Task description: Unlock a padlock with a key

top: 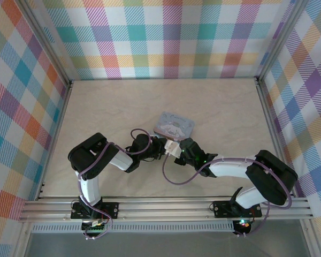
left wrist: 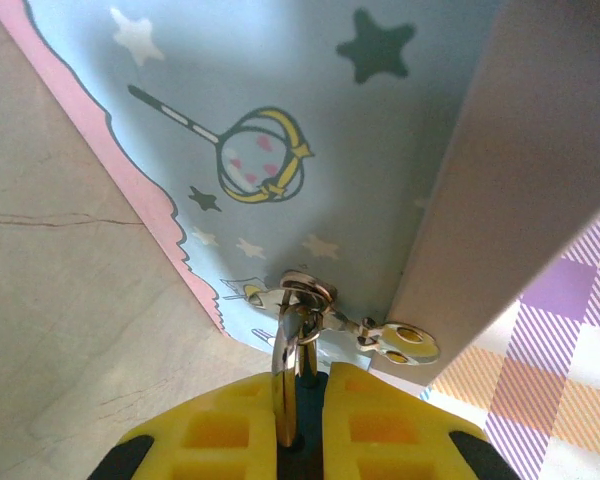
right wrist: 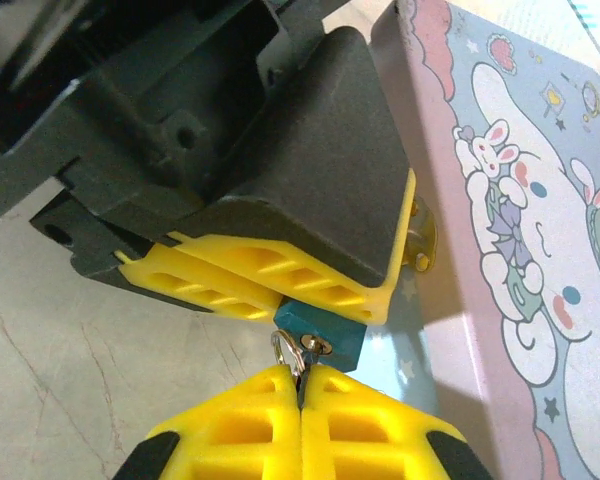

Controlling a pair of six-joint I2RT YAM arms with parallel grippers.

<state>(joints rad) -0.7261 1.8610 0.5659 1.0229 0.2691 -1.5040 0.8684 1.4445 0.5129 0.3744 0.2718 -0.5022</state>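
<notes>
Both grippers meet at the padlock (right wrist: 322,327), on a pale veined table (top: 112,107).
From the rail (top: 160,206) at their bases, both arms bend inward over the table. The right gripper (right wrist: 300,388) has its fingers pressed together on the key (right wrist: 298,350), just under the blue padlock. The left gripper (left wrist: 300,405) pinches the padlock from the side. Just beyond the grippers stands the tin (right wrist: 520,250). Plaid walls (top: 166,37) enclose the far side.

The overhead camera is looking down on the tin (top: 175,125) from far above — both wrist cameras are peering close-up at its blue artwork.
</notes>
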